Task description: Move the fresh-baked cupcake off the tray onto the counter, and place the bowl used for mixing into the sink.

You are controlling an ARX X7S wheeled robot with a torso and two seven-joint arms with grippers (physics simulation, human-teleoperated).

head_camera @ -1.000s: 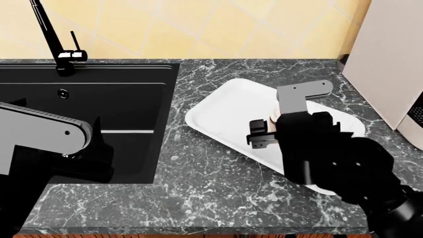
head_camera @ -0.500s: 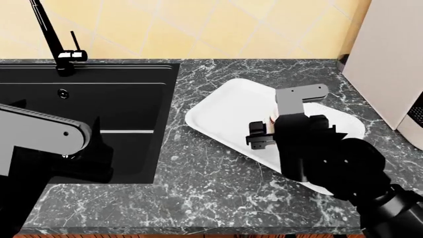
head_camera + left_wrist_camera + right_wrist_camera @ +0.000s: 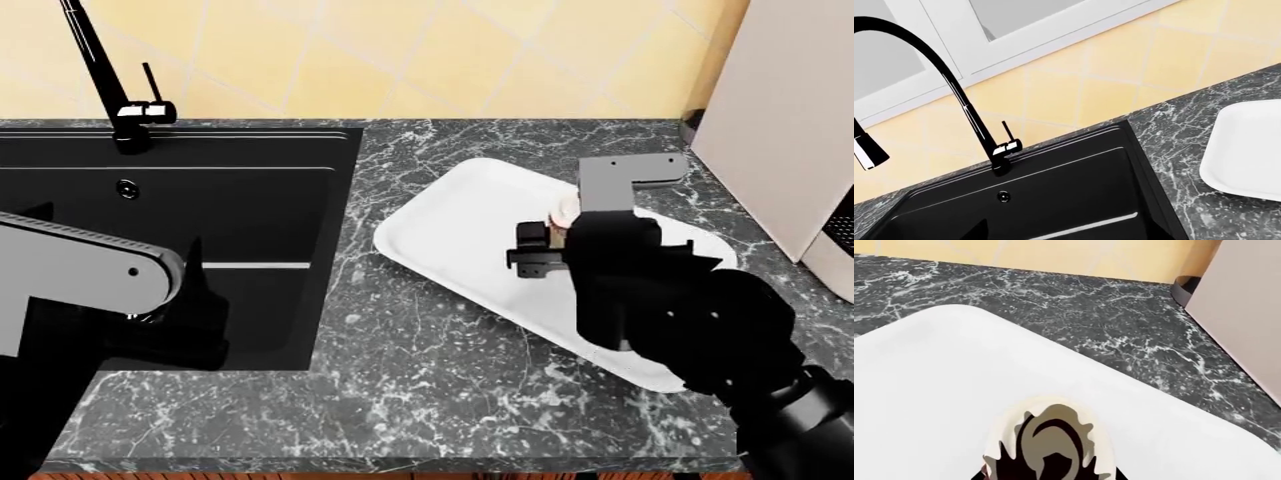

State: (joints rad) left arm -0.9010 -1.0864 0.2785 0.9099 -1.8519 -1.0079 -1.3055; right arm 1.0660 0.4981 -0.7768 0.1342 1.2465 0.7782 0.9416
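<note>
the right gripper [image 3: 545, 250] has shifted right along the tray [image 3: 441, 235], the cupcake [image 3: 1049, 445] moving with it; whether its jaws are clenched, i cannot tell.

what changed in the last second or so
The right gripper shifted toward the back wall and slightly right over the tray, the cupcake moving with it; whether its jaws hold it cannot be told. The left arm, sink and tray stayed put.
</note>
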